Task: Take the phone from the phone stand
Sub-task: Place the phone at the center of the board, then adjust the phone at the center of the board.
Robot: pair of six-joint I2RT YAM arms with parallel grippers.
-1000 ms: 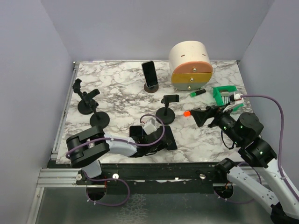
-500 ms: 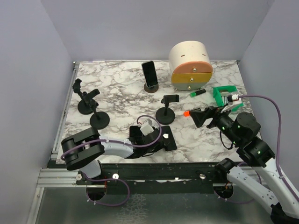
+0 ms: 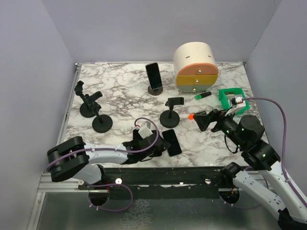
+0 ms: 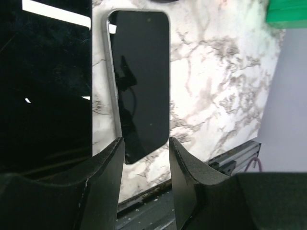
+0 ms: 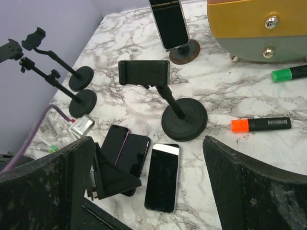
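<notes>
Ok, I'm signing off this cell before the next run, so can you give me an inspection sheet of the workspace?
Surface: marble table, nothing spilled.
Job's things: phone upright on its stand; three phones flat near front.
Clutter: empty stands, drawer unit, green marker, orange-capped marker, green holder.
End effectors: left end effector part open beside them; right end effector open, empty.
Cables: purple cables looping off both arms.
Surroundings: plain walls.

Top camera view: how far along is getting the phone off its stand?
Done, it seems: a black phone lies flat on the marble table and the black clamp stand is empty. In hand: nothing; the left gripper is part open at the left side of that phone, the right gripper open and empty. Left: perhaps the dark phone upright on the round brown stand.
</notes>
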